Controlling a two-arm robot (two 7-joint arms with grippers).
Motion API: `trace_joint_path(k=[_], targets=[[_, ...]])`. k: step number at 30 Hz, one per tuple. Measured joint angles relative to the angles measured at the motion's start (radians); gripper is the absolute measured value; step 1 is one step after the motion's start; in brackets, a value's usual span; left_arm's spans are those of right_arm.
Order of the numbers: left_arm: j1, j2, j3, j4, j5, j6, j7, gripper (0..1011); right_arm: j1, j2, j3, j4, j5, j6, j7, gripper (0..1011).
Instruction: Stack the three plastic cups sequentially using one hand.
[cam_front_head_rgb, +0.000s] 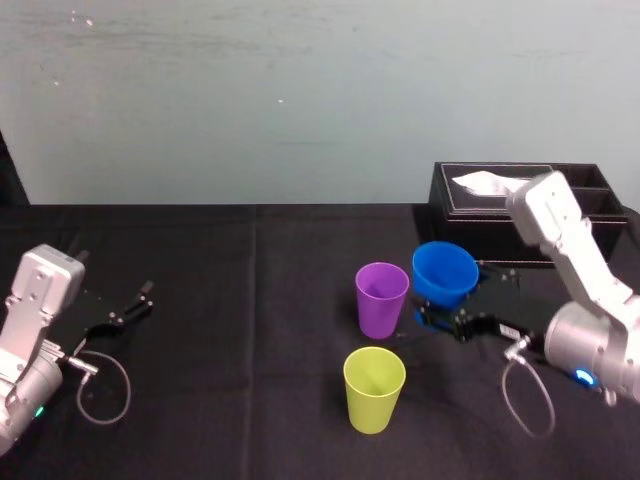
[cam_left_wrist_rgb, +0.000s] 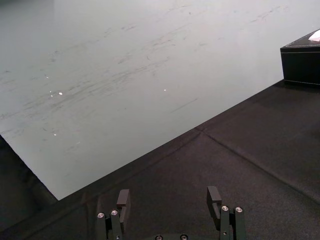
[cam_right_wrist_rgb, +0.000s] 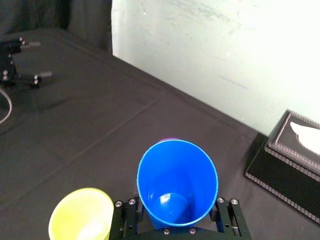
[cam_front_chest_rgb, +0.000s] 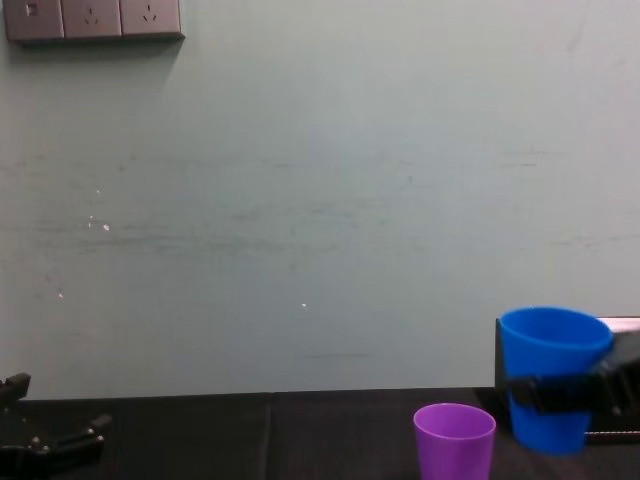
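Beside purple cup (cam_front_head_rgb: 382, 298), right gripper's (cam_front_head_rgb: 452, 297) fingers (cam_right_wrist_rgb: 229, 220) clamp upright blue cup (cam_front_head_rgb: 444, 272); left gripper (cam_left_wrist_rgb: 169, 196) spread.

Blue cup (cam_front_head_rgb: 445, 273), clamped in the right gripper (cam_front_head_rgb: 443, 303), was smooth, glossy plastic with a light spot on its inner base. Purple cup (cam_front_head_rgb: 381, 298) and yellow-green cup (cam_front_head_rgb: 374, 388), just beside that gripper, were the same smooth plastic with a softer sheen. Gripper fingers (cam_right_wrist_rgb: 126, 219) were matt black with bright metal screw heads (cam_right_wrist_rgb: 118, 203). Arm casing (cam_front_head_rgb: 560, 235) behind them was smooth silver-grey. Cloth (cam_front_head_rgb: 250, 330) under the gripper was black, matt and creased. Box (cam_front_head_rgb: 465, 205) behind the gripper was black and leather-look with a stitched edge and a white paper tissue (cam_front_head_rgb: 487, 183) on top. Wall (cam_front_head_rgb: 300, 100) was pale, matt and scuffed.
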Motion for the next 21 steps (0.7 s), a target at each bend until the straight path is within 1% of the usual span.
trace_joint_path(k=[1, 5, 7, 10, 11, 15, 21], targets=[[0.000, 0.000, 0.000, 0.000, 0.000, 0.000, 0.000, 1000, 0.028, -0.009, -0.007, 0.016, 0.000, 0.008, 0.007, 716], [0.000, 0.000, 0.000, 0.000, 0.000, 0.000, 0.000, 1000, 0.078, -0.030, -0.022, 0.052, 0.010, 0.024, 0.021, 716], [0.000, 0.000, 0.000, 0.000, 0.000, 0.000, 0.000, 1000, 0.122, -0.049, -0.041, 0.085, 0.017, 0.035, 0.030, 716], [0.000, 0.000, 0.000, 0.000, 0.000, 0.000, 0.000, 1000, 0.150, -0.063, -0.057, 0.106, 0.019, 0.042, 0.034, 716], [0.000, 0.000, 0.000, 0.000, 0.000, 0.000, 0.000, 1000, 0.168, -0.071, -0.068, 0.123, 0.020, 0.047, 0.035, 716], [0.000, 0.000, 0.000, 0.000, 0.000, 0.000, 0.000, 1000, 0.208, -0.093, -0.089, 0.163, 0.021, 0.054, 0.036, 716], [0.000, 0.000, 0.000, 0.000, 0.000, 0.000, 0.000, 1000, 0.258, -0.118, -0.113, 0.224, 0.021, 0.056, 0.035, 716]])
